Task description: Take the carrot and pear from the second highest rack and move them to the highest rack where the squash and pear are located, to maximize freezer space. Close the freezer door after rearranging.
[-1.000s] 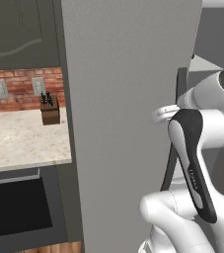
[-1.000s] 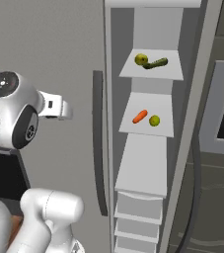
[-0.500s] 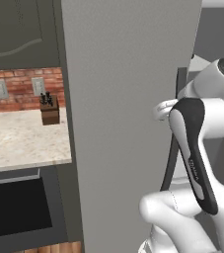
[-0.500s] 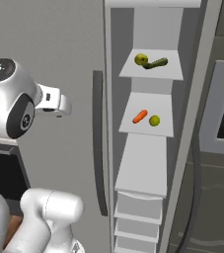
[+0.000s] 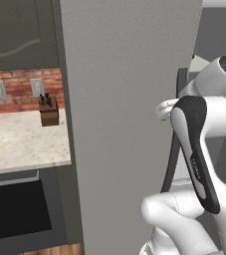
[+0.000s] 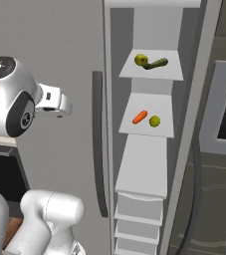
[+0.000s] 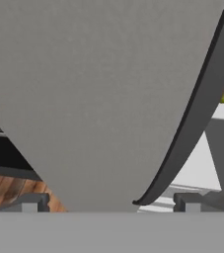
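Hand view: plain door (image 7: 98, 89) (handle (image 7: 192, 123) included) blocks.

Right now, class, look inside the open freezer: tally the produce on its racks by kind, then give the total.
Pears: 2, one on the highest rack, one on the rack below
Squash: 1
Carrot: 1
Total: 4
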